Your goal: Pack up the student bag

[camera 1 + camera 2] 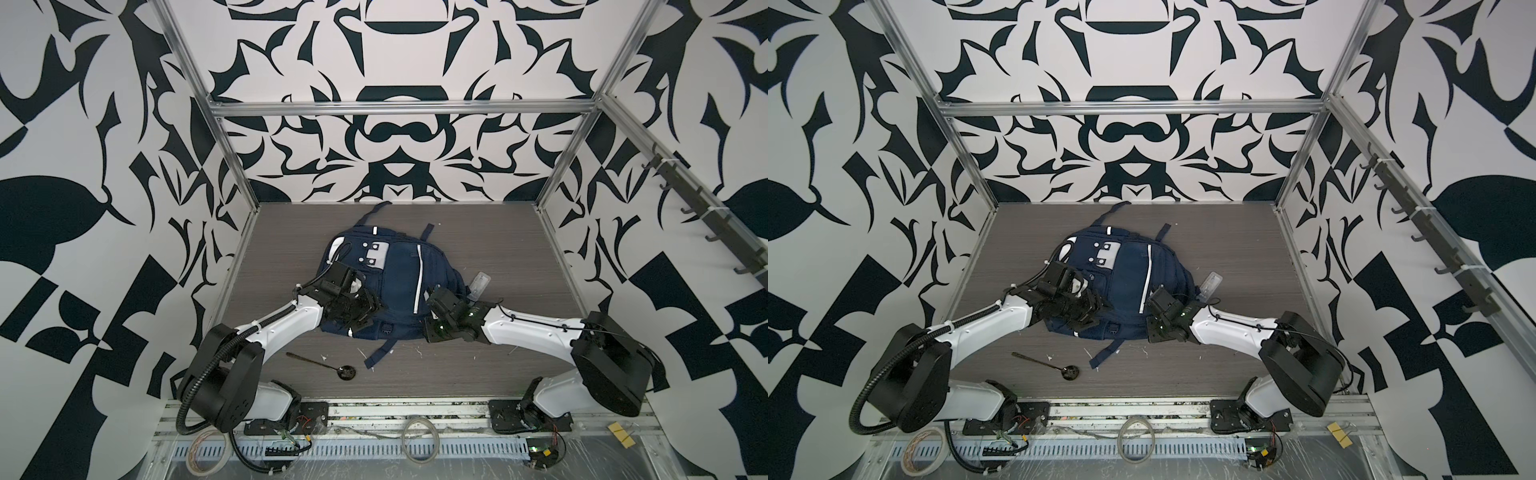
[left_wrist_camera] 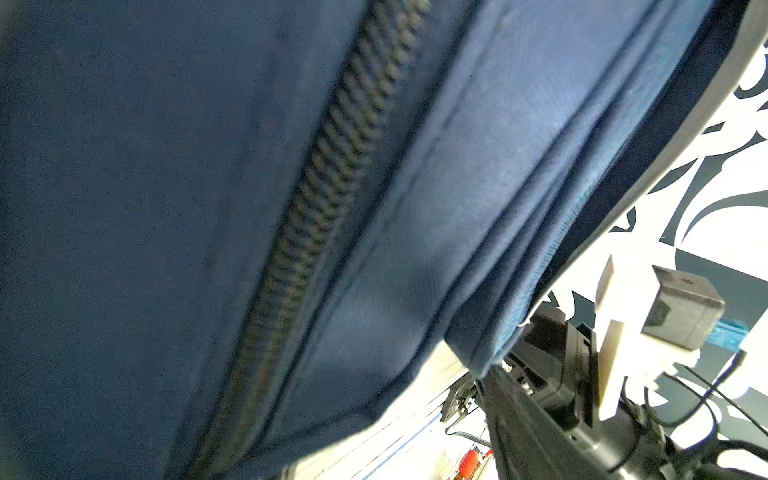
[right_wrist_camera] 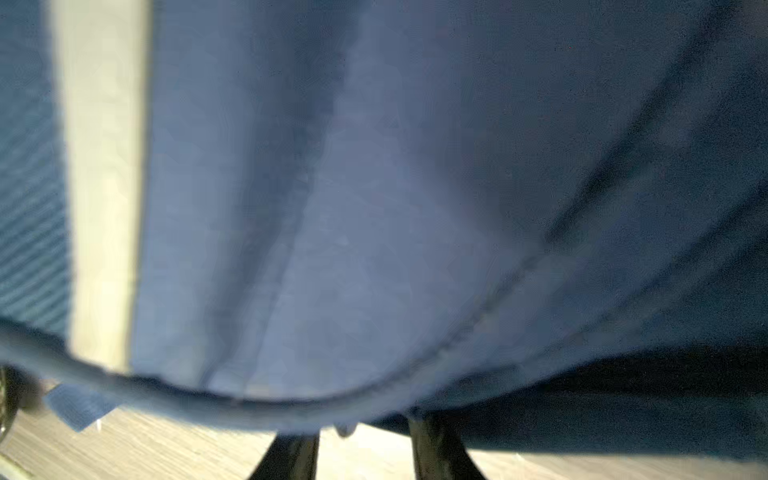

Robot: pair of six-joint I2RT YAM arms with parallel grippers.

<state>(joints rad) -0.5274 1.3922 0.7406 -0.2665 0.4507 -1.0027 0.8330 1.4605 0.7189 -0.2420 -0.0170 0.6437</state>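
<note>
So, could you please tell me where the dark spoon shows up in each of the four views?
In a top view: the spoon lies on the table, in front of the student bag, left of centre.
In a top view: the same spot, in front of the bag.
Left wrist: not in it.
Right wrist: partly in it, low at the left edge.
Shared landmark: the student bag, seen in all four.
</note>
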